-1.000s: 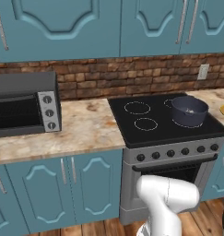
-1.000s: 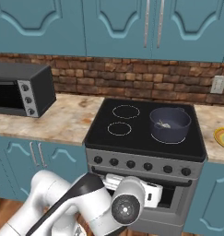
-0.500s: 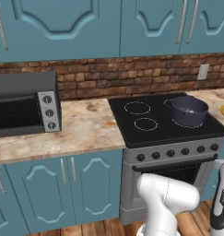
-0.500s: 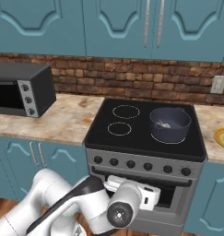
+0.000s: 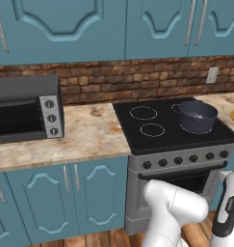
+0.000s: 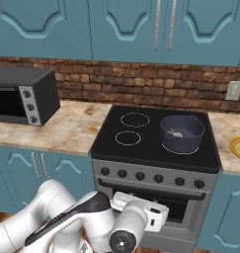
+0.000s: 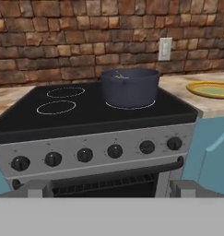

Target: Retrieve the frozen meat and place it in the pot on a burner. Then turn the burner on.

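You are holding the end effector (image 7: 111, 191) low in front of the stove, its two tips standing wide apart at the bottom of the hand view, at about 7 and 5 o'clock, with nothing between them. Directly ahead, at 12 o'clock from the tips, the oven door handle (image 7: 109, 174) is running across, and just above it you are looking at the row of six knobs (image 7: 114, 150) on the stove's front panel.

Beyond the knobs, the black cooktop (image 6: 146, 143) is carrying the pot (image 6: 181, 133), which is sitting on the right front burner ring, at about 1 o'clock in the hand view. Something pale is lying in the bottom of the pot, but it is too small to name, so I cannot tell whether the meat is in there. The two white rings at 10 o'clock are standing bare.

Farther out, a yellow plate (image 7: 210, 89) is resting on the counter (image 5: 89, 132) at 2 o'clock, a wall outlet (image 7: 165, 49) is sitting on the brick wall behind the pot, and a toaster oven (image 5: 24, 108) is standing well apart on the counter at 9 o'clock.

The risk, as I judge it: the knobs are sitting close together and look alike, so you could be turning one that feeds an empty ring. Coming in low, the open tips could also be catching the door handle.
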Tool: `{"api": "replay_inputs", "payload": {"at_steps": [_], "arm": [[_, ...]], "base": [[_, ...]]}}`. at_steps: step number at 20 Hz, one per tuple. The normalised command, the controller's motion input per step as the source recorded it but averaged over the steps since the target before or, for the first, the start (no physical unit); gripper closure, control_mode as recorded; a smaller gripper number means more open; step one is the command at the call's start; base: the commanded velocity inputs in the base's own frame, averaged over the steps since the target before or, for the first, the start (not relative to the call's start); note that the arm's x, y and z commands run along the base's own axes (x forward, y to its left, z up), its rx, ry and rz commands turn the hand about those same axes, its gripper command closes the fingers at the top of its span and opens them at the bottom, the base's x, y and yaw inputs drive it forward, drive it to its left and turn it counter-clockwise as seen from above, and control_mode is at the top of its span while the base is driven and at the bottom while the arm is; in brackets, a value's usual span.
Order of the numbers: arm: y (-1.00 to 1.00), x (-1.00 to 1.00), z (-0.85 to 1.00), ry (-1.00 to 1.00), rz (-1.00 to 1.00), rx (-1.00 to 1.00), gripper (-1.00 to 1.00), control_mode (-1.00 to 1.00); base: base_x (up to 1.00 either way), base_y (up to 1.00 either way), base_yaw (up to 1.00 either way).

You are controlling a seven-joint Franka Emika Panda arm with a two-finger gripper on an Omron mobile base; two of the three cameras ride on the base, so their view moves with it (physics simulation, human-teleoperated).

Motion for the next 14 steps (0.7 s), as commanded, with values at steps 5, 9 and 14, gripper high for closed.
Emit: {"api": "replay_inputs", "payload": {"at_steps": [5,9,14], "arm": [[0.0,0.01,-0.22,-0.04,0.0,-0.03,-1.0,-1.0],[0.0,0.25,-0.18,-0.02,0.0,-0.05,-1.0,-1.0],[0.0,0.39,-0.15,0.0,0.0,-0.05,-1.0,-1.0]], "base": [[0.0,0.0,0.0],[0.0,0.0,0.0],[0.0,0.0,0.0]]}}
